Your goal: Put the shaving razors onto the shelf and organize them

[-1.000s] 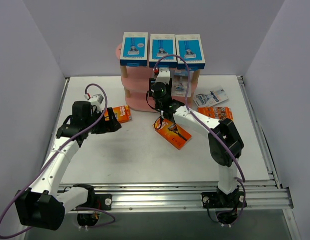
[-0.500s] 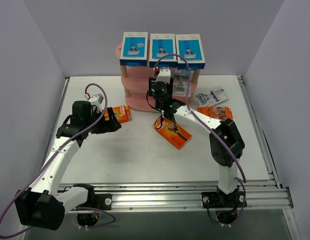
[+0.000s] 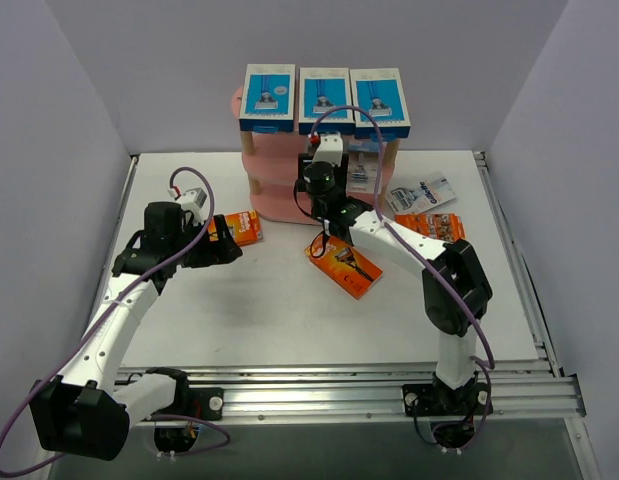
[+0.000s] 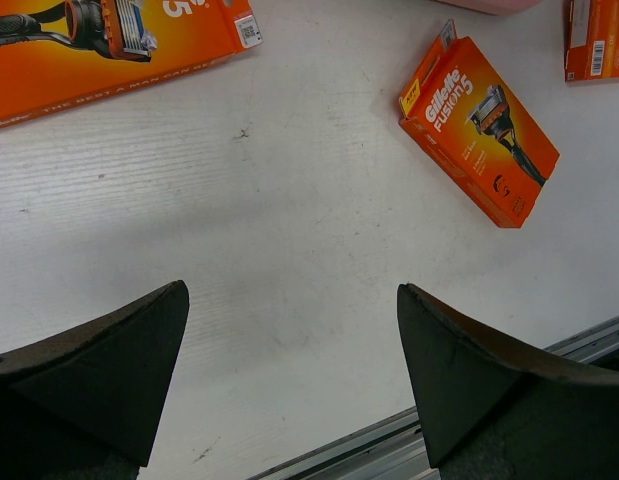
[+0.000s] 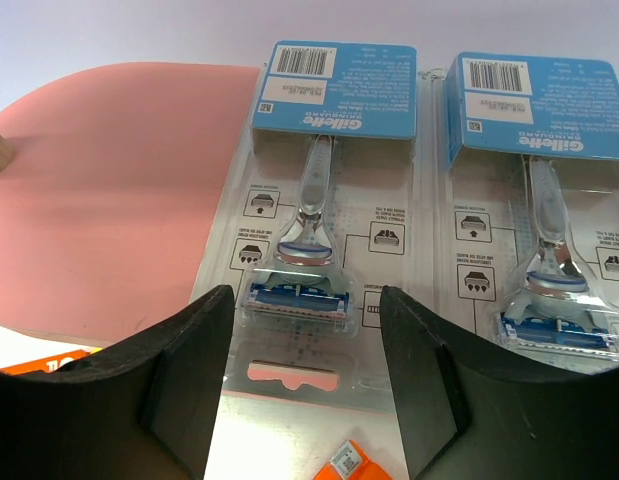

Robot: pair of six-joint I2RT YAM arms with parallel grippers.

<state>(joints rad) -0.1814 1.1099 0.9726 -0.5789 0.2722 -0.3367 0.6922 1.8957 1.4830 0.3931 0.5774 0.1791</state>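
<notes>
Clear grey blister packs (image 5: 307, 200), two side by side, stand upright by a pink shelf (image 5: 119, 180) board at twelve o'clock; the right gripper (image 5: 307, 295) hangs spread before them. At nine o'clock, the left gripper (image 4: 291, 290) gapes over the table (image 4: 289, 180) near orange cards (image 4: 479, 130).

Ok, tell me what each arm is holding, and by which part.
Nothing is held. The left jaws stand open over the table; the right jaws stand open before a blister pack standing upright by the shelf.

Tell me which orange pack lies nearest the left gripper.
The orange pack left of the shelf, at the left gripper; the centre pack and right pack sit farther off.
</notes>
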